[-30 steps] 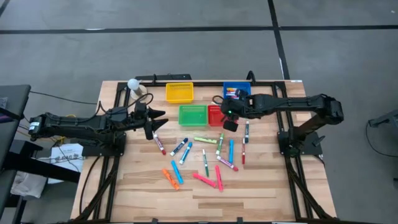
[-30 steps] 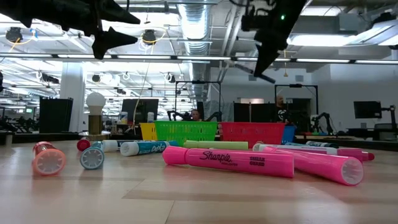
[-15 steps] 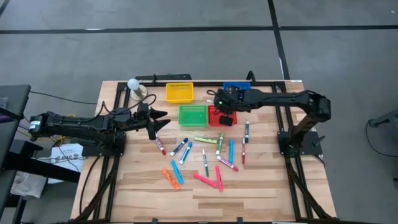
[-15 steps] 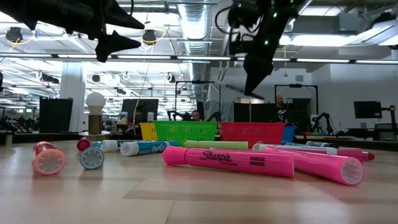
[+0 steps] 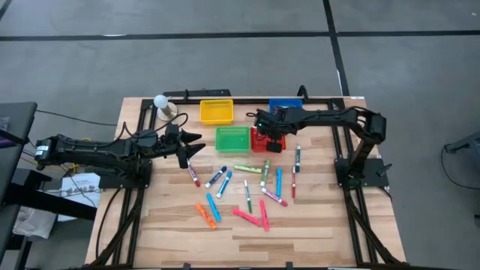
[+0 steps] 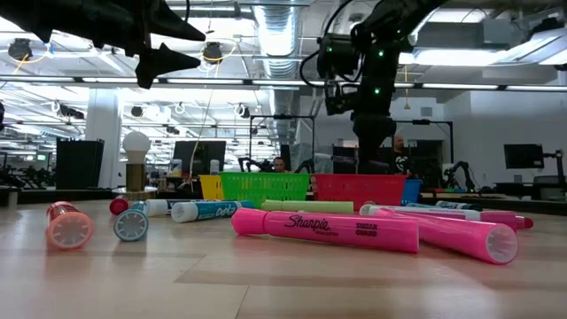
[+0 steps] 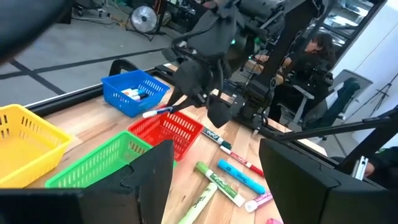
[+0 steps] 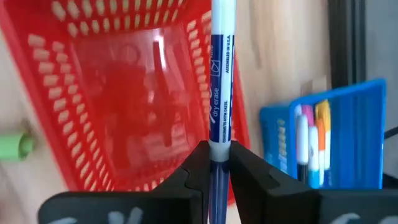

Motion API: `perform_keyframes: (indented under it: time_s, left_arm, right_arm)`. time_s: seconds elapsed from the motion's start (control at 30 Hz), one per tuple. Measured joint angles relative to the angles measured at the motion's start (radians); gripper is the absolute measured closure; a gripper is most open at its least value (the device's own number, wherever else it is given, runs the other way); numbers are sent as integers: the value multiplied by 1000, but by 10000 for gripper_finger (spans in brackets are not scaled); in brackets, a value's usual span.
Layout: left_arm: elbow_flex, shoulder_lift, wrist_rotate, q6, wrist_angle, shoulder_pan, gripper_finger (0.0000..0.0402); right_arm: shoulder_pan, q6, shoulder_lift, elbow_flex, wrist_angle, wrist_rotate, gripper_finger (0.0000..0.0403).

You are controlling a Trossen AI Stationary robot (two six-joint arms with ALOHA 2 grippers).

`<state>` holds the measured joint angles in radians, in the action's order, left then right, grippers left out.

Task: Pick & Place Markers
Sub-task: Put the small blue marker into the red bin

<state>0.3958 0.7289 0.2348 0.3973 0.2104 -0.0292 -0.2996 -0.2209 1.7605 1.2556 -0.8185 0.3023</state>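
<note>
My right gripper [image 8: 216, 163], fingers pinched on a white dry-erase marker [image 8: 221, 74] with blue lettering along its barrel, hangs above the red basket [image 8: 93, 112]. The marker juts forward from between my fingers and hangs above the basket's rim. My wrist view alone shows the print on the barrel and, in the blue basket [image 8: 348, 124] just beside the red one, several markers lying side by side (white, pink and orange among them). From above, the same gripper [image 5: 271, 140] sits over the red basket [image 5: 259, 139], which touches the green basket [image 5: 232, 138]; the held marker is hidden there under my wrist. The yellow basket [image 5: 216, 111] stands behind the green one.

My left gripper [image 5: 189, 145], fingers spread wide and holding nothing, waits above the table [image 5: 165, 225] near the green basket. Its wrist view shows my right arm from the side, with the held marker [image 7: 163, 111] slanting over the red basket [image 7: 168, 127].

The loose markers [image 5: 247, 191] lie scattered on the table in front of the baskets: pink, orange, blue, green and red. The low view shows a pink marker [image 6: 328, 229] nearest, its cap end possibly resting against another.
</note>
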Motion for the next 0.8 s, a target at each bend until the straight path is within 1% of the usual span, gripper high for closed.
perform_keyframes:
  time_s: [0.2,0.37,0.8]
  left_arm:
    - [0,6,1,0,1,-1,166]
    - [0,9,2,0,8,-1,166]
    - [0,9,3,0,13,-1,166]
  right_arm:
    - [-3,0,48,2,10,-79,364]
    - [-3,0,80,1,3,-82,360]
    - [-11,1,94,1,-11,-97,356]
